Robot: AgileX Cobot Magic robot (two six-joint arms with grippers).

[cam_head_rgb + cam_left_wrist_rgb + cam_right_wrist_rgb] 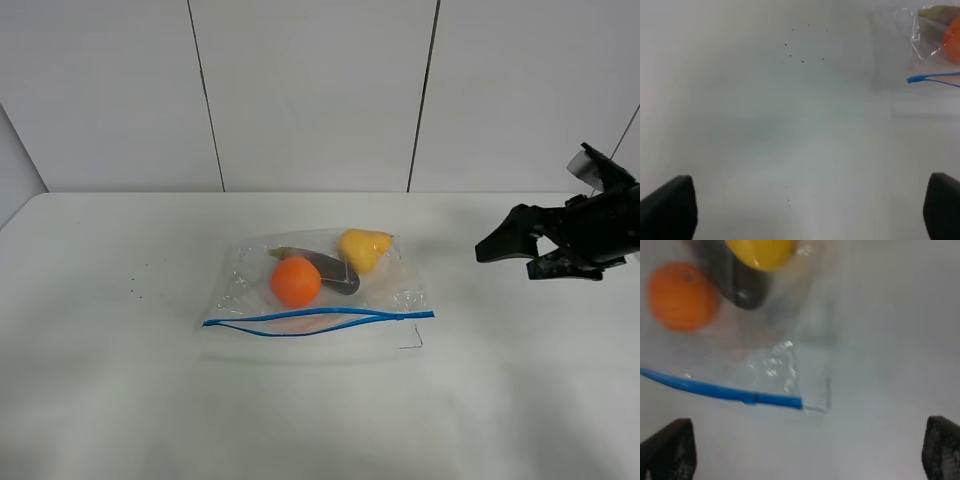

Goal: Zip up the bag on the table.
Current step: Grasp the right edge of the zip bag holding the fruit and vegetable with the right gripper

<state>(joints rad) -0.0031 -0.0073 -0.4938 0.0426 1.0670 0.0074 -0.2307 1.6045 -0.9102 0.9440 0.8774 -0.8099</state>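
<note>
The clear bag (322,262) lies flat on the middle of the white table (120,400). An orange ball (295,281), a yellow pear (364,248) and a dark purple piece (338,273) show through it. Its blue zipper strip (320,318) runs along the near edge, and its two lines bow slightly apart. My right gripper (506,258) hovers open and empty to the right of the bag; its wrist view shows the strip's end (770,400) and the bag (775,365). My left gripper (805,210) is open and empty, with the bag's left corner (925,45) far ahead.
A few tiny dark specks (135,290) mark the table left of the bag. A white panelled wall (310,90) rises behind the table's far edge. A small thin wire-like mark (412,343) lies by the bag's near right corner.
</note>
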